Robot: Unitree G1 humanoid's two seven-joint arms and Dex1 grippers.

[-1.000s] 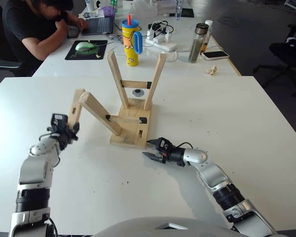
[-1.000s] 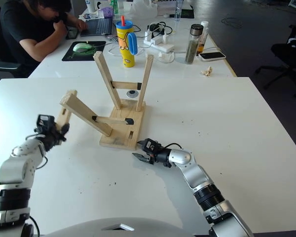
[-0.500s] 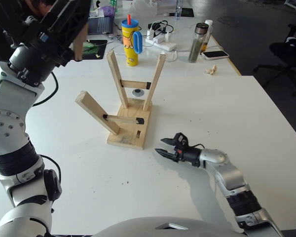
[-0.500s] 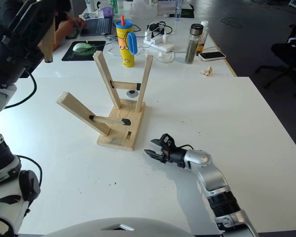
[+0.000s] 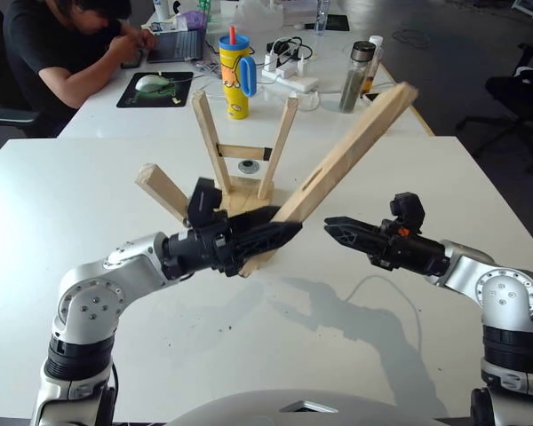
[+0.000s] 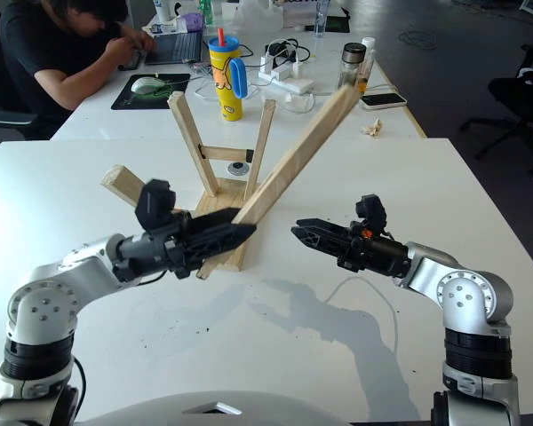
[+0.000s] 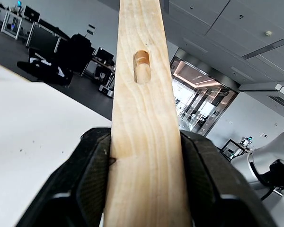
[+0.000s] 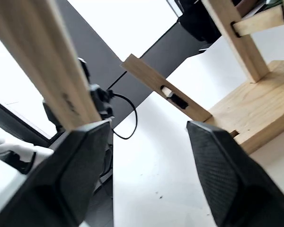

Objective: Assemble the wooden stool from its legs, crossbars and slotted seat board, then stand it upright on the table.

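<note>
The left gripper [image 5: 282,232] squeezes a loose leg [image 5: 355,140] that leans over the half-built stool [image 5: 215,146]. The right gripper [image 5: 333,227], jaws apart, hangs near it over the white table [image 5: 409,177].

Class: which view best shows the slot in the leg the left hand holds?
Left wrist view: the slot faces the camera, close up, on the leg. The eye views show the whole tilted leg, its slot only a small mark.

leg [image 7: 144,142] bare pale wood; left pincer [image 5: 280,229] textured black plastic; table [image 5: 275,364] smooth white.
</note>
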